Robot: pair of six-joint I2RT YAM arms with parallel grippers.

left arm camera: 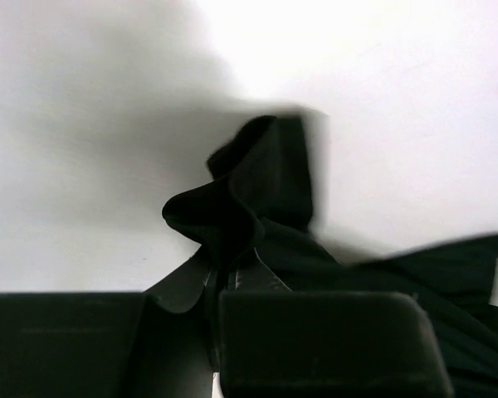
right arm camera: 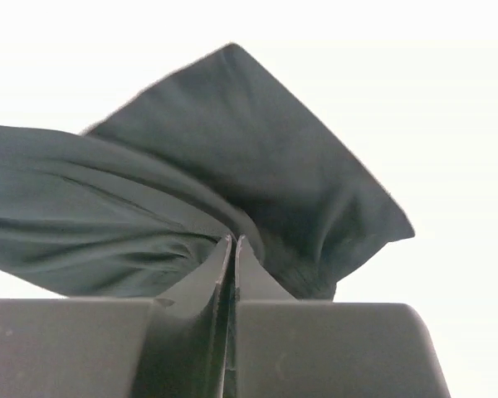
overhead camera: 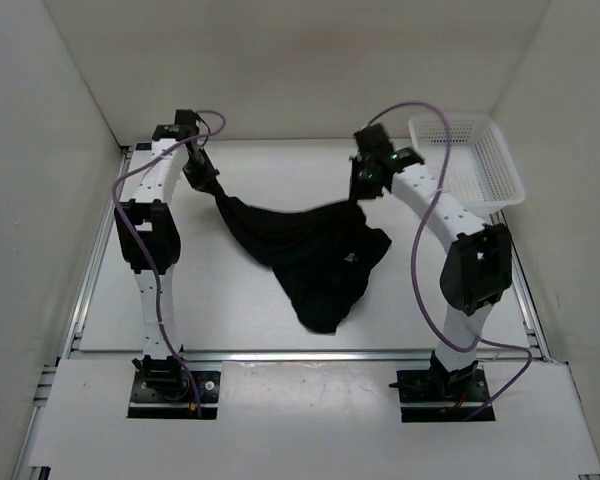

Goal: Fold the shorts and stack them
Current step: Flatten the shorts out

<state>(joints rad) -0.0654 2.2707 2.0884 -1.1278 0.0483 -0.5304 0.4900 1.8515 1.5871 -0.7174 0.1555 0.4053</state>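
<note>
The black shorts (overhead camera: 310,250) hang stretched between my two grippers over the middle of the table, sagging down to a point near the front. At the far left my left gripper (overhead camera: 202,178) is shut on one corner of the fabric; in the left wrist view a bunched fold of the shorts (left arm camera: 249,191) sticks out past the left gripper (left arm camera: 224,269). My right gripper (overhead camera: 365,190) is shut on the other corner. In the right wrist view the shorts (right arm camera: 232,166) fan out beyond the right gripper (right arm camera: 232,242), whose jaws are pressed together.
A white mesh basket (overhead camera: 500,170) stands at the back right corner, just beyond the right arm. White walls close in the table on three sides. The arm bases stand on the near edge.
</note>
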